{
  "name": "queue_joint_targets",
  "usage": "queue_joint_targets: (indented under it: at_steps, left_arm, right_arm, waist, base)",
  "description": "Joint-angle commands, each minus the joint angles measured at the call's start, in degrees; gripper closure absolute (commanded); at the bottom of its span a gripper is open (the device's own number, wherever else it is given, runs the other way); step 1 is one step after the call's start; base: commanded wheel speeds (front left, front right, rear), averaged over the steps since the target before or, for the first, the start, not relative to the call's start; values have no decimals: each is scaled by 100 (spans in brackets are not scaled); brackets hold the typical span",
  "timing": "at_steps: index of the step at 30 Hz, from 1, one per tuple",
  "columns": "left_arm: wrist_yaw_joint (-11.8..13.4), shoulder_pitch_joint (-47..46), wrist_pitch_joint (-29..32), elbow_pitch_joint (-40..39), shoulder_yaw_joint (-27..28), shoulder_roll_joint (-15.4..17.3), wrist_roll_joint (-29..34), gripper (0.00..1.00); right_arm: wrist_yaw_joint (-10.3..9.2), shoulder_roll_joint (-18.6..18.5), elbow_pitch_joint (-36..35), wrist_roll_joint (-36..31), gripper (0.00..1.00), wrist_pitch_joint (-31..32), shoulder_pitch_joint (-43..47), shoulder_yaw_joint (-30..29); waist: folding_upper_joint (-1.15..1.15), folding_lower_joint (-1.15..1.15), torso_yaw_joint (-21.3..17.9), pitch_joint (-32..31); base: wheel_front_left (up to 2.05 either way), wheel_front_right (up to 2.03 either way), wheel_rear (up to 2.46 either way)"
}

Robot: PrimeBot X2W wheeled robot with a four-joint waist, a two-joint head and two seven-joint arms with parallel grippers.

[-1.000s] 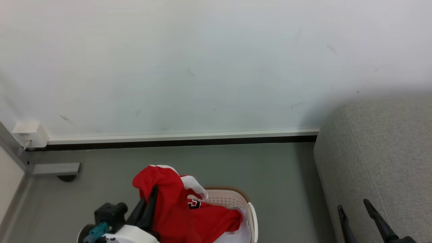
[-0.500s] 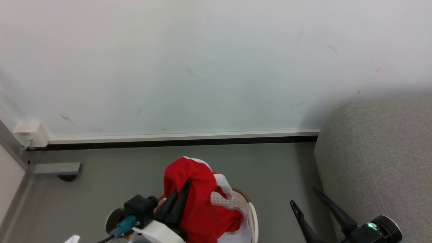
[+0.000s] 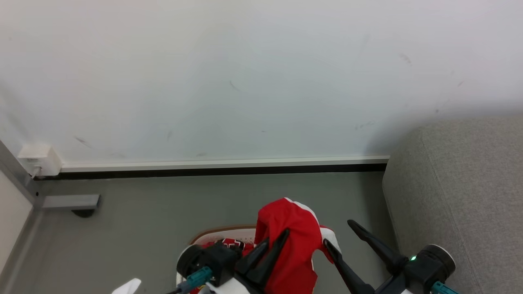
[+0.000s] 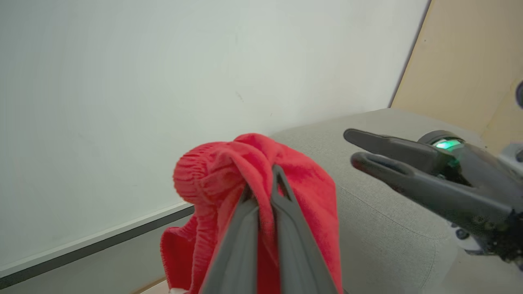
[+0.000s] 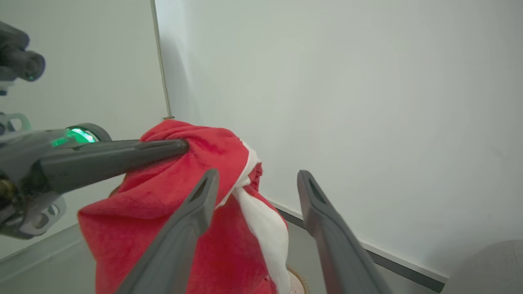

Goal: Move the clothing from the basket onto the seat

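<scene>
**Red garment swings over toward the sofa**

Rightward goes the left gripper [image 3: 276, 237] since a second ago — from the basket's left end to its right end, the cloth travelling with it. Meanwhile the right gripper [image 3: 339, 232] has come in from beside the seat [image 3: 457, 183] to just beside the hanging cloth.

The left gripper's two dark fingers are pinched tight on the clothing [image 3: 294, 228], a bright red, soft, fleecy garment with white trim. It bunches into a rounded hump over the fingertips and drapes down on both sides. The left wrist view shows a ribbed, gathered edge at the top of the bunch. The raised garment hangs above the right end of the basket [image 3: 220, 229], well short of the seat cushion.

The right gripper's fingers are spread wide and grip nothing. In the right wrist view a white fold of the garment hangs in the gap between them, and one finger crosses in front of the red cloth; whether it touches cannot be told.

A second red piece [image 3: 231, 244] — showing a black patch with red-and-white figures — lies inside the cream basket with its brown rim, which stands on the grey floor [image 3: 163, 204]. The light-grey woven seat sits at the right against the pale wall [image 3: 245, 81].
</scene>
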Motion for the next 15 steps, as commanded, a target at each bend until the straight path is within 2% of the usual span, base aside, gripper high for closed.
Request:
queue_joint_targets:
  at_steps: [1, 8, 15]
  left_arm:
    - [-35, -72, -59, -30, -37, 3, 39, 100]
    - [-163, -172, -9, -159, -452, 112, -174, 100]
    - [-212, -355, 94, -356, -1047, 300, -586, 100]
  right_arm:
    - [-14, -88, 60, -15, 0, 5, -97, 78]
    - [-14, -335, 420, -294, 0, 5, -400, 587]
    - [-14, -454, 807, -206, 0, 22, -711, 1192]
  waist:
    - [0, 0, 2, 4]
    - [0, 0, 8, 14]
    - [0, 0, -19, 21]
  base:
    - [0, 0, 0]
    - [0, 0, 0]
    - [0, 0, 0]
